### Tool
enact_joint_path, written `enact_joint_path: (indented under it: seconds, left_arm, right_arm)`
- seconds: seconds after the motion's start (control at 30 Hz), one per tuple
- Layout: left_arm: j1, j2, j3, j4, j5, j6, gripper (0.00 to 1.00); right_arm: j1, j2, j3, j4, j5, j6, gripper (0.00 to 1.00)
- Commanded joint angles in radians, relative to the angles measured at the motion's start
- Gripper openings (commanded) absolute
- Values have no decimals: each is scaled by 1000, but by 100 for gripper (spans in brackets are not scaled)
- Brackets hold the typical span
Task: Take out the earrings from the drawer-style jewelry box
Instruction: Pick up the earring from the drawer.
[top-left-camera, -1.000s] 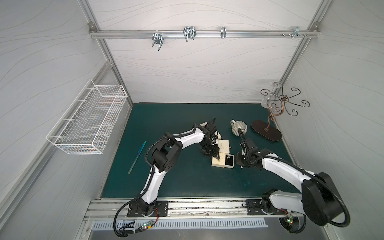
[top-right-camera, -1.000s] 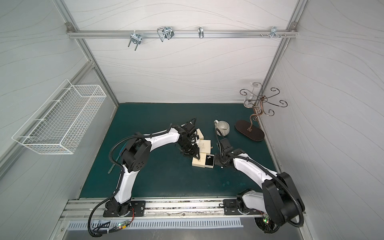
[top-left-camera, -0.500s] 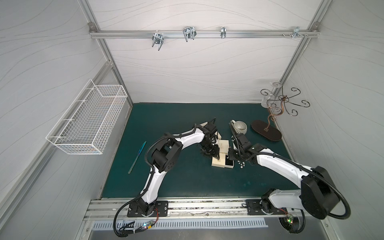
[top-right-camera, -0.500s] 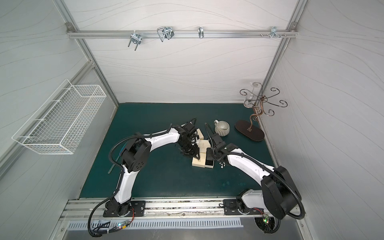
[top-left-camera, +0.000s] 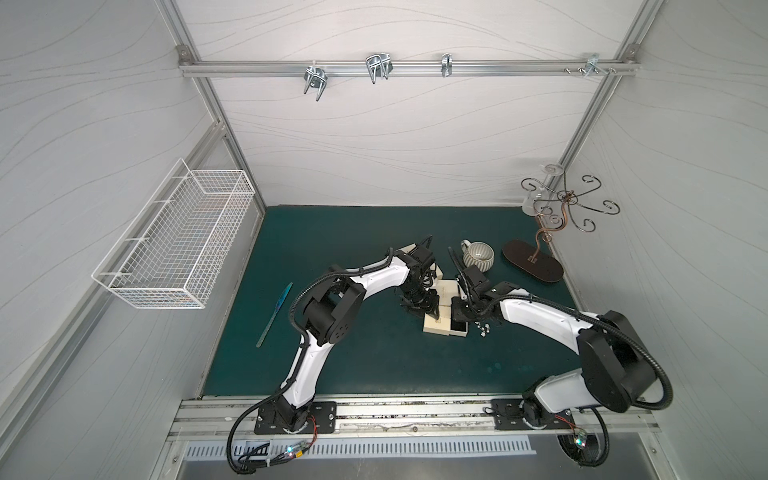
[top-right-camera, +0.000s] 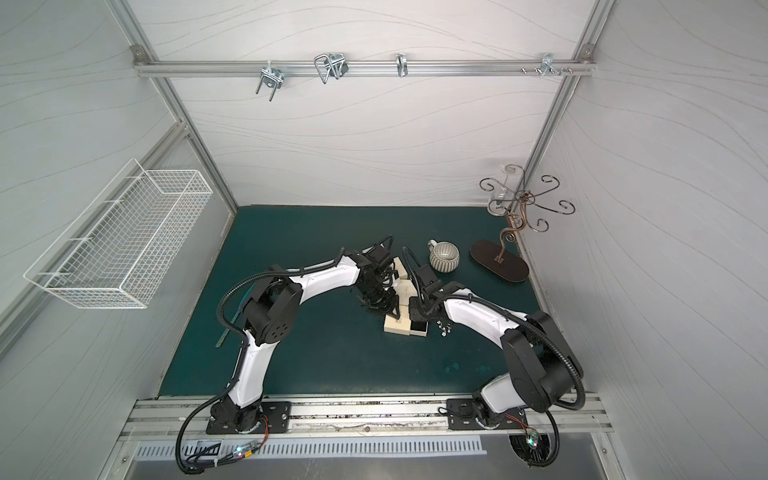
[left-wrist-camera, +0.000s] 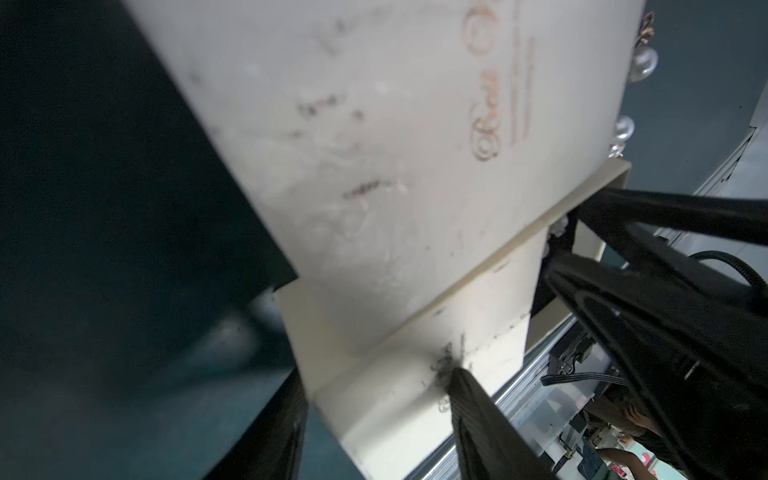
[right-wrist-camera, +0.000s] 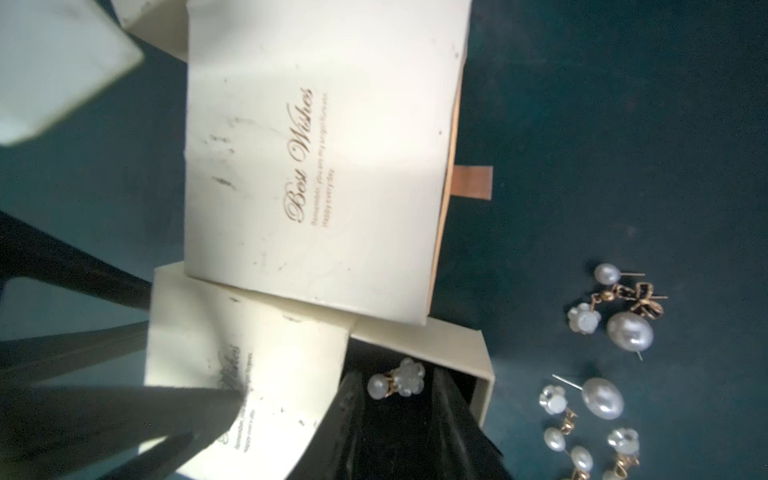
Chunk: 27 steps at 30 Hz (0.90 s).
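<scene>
The left gripper (left-wrist-camera: 372, 374) is clamped on the cream sleeve of the jewelry box (right-wrist-camera: 249, 374). Just to its right the drawer (right-wrist-camera: 484, 370) sits pulled out, and the right gripper (right-wrist-camera: 397, 401) dips into it, jaws narrowly parted either side of one pearl earring (right-wrist-camera: 399, 380). Further right, the other earrings (right-wrist-camera: 602, 397) lie loose on the green mat (right-wrist-camera: 602, 145), near the box.

Boxes (top-left-camera: 446, 289) on your mat (top-left-camera: 332, 249), earrings (top-left-camera: 483, 328) beside them.
One earring (right-wrist-camera: 397, 382) lies in the open box (right-wrist-camera: 249, 353), in its drawer (right-wrist-camera: 484, 374); the rest just right, mug (top-left-camera: 478, 254) behind.
</scene>
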Motion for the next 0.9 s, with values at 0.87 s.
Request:
enact_joint_path:
  seconds: [0.87]
  left_arm:
    - [5, 54, -13, -68, -153, 22, 56]
  right_arm:
    - [8, -27, -31, 52, -38, -13, 6]
